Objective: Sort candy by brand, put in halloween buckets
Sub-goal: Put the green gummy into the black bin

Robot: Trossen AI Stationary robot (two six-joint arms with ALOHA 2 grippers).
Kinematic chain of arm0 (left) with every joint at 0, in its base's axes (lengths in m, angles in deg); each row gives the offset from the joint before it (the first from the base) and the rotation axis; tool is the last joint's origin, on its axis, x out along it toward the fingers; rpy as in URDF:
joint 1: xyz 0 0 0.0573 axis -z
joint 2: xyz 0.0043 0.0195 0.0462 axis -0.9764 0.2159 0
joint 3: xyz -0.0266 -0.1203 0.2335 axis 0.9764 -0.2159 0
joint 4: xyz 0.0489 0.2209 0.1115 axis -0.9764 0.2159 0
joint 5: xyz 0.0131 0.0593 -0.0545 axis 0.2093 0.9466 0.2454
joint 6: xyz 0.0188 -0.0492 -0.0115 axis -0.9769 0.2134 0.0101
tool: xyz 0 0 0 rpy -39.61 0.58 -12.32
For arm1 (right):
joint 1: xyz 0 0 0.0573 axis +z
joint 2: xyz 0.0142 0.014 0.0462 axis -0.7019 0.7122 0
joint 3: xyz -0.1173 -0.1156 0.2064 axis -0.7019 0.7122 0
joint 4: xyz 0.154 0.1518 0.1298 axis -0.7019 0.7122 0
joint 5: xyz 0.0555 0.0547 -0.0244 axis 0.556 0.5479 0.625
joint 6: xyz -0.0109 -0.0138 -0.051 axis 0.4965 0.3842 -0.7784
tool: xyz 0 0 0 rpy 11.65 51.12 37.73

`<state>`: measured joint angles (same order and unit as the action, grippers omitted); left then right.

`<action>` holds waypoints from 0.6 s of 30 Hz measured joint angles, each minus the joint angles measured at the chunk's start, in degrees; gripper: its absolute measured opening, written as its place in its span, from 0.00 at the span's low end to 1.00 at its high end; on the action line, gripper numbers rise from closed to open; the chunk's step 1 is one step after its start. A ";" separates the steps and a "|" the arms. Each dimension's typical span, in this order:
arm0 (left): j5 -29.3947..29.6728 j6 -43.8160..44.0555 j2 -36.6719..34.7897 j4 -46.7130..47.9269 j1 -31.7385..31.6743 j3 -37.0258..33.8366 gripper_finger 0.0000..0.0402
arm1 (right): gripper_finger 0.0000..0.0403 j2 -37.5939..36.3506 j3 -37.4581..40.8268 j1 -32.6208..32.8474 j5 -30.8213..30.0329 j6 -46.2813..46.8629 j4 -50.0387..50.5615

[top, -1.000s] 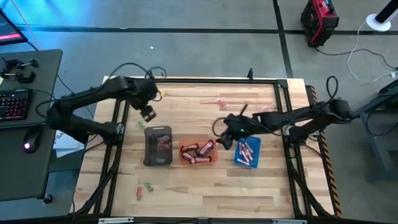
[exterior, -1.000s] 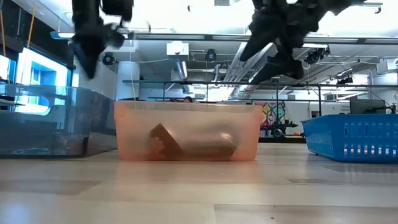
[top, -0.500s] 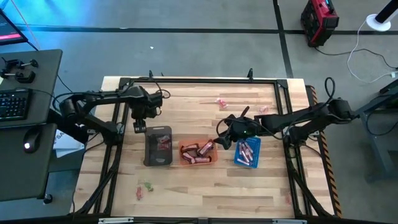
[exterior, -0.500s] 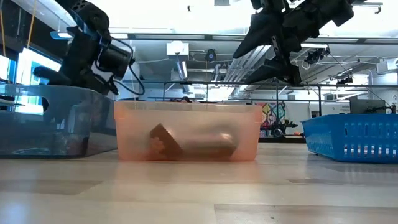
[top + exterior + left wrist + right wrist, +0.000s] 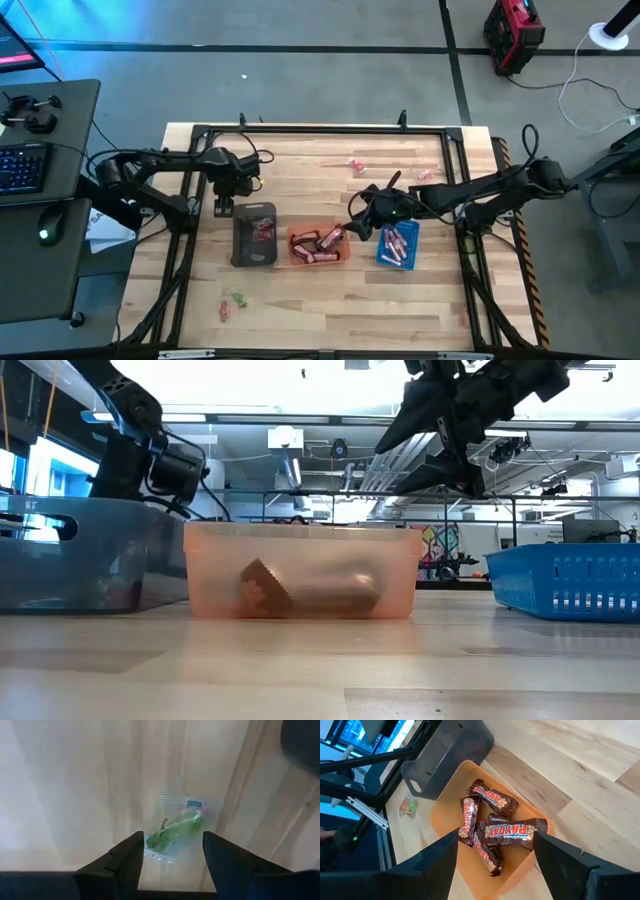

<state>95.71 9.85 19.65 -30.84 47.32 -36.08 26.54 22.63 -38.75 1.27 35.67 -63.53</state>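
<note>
My left gripper (image 5: 222, 208) is low over the table at the far-left corner of the dark grey bucket (image 5: 253, 240), and it is open. In its wrist view a green candy in a clear wrapper (image 5: 175, 831) lies flat on the wood between the two fingers (image 5: 172, 844). My right gripper (image 5: 358, 225) hangs open above the right end of the orange bucket (image 5: 320, 263). That bucket holds several reddish-brown bars (image 5: 505, 830). To its right, the blue bucket (image 5: 381, 258) holds pink and red pieces.
Pink candies (image 5: 355, 165) (image 5: 422, 176) lie loose toward the far edge. A green and a pink piece (image 5: 232, 299) lie near the near-left corner, also seen in the right wrist view (image 5: 409, 806). A black frame rail runs round the table top.
My left gripper has come down from high above the table and moved toward the near-left, ending low beside the dark grey bucket's far-left corner. The buckets and their candy have stayed where they were.
</note>
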 joint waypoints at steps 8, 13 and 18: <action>0.26 -0.73 -0.03 -1.85 -0.20 -2.95 0.32 | 0.63 0.02 0.00 0.71 0.00 -0.11 0.02; 0.28 0.71 -1.37 0.64 -0.20 -0.23 0.05 | 0.63 0.02 0.00 0.71 0.00 0.00 0.02; 5.24 3.60 -4.90 4.72 -0.20 6.10 0.07 | 0.63 0.04 0.00 0.71 0.00 -0.10 0.02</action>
<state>100.96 13.44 14.75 -26.12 47.12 -29.98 26.58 22.63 -38.04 1.27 35.57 -63.51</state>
